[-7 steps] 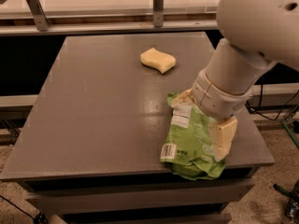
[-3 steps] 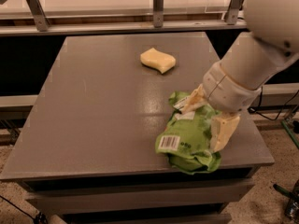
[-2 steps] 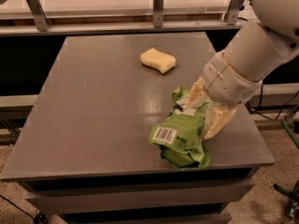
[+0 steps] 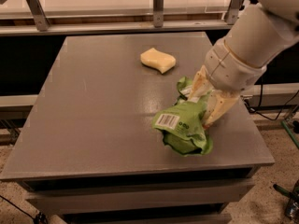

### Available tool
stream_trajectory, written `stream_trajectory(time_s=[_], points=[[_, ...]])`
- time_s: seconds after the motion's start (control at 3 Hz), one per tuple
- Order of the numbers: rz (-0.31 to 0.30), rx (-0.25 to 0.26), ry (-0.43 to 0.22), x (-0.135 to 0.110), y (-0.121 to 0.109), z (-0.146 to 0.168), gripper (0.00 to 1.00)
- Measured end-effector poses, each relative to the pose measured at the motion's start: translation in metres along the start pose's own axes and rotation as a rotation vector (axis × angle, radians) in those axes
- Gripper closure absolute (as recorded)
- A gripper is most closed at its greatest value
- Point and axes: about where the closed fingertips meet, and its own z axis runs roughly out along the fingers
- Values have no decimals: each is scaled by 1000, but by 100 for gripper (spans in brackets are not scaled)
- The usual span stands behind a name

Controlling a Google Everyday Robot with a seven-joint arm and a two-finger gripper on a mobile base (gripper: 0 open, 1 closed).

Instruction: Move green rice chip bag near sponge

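The green rice chip bag is a crinkled light-green foil bag with a white barcode label, lifted and tilted over the right front part of the table. My gripper is shut on the green rice chip bag, its cream fingers on either side of the bag's upper end. The sponge is a small pale-yellow block with wavy sides, lying flat on the table farther back and a little to the left of the bag, well apart from it.
The grey table has its front edge close below the bag and its right edge just beyond my arm. A metal rail with posts runs behind the table. Cables lie on the floor at right.
The bag has been lifted off the table's front right and carried up and toward the back, crumpling and turning so the barcode faces left. My arm has moved up and slightly back with it.
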Motion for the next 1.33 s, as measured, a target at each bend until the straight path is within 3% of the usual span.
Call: stream_trajectory(time_s=[0.33,0.67,1.0,1.33], points=[[-17,36,122,20,-25,-39,100],[-44,82,200,42,-51,-72,100],[-91,154,217,64,-81,-89,100],[-145,223,210,80,-115,-82,100]])
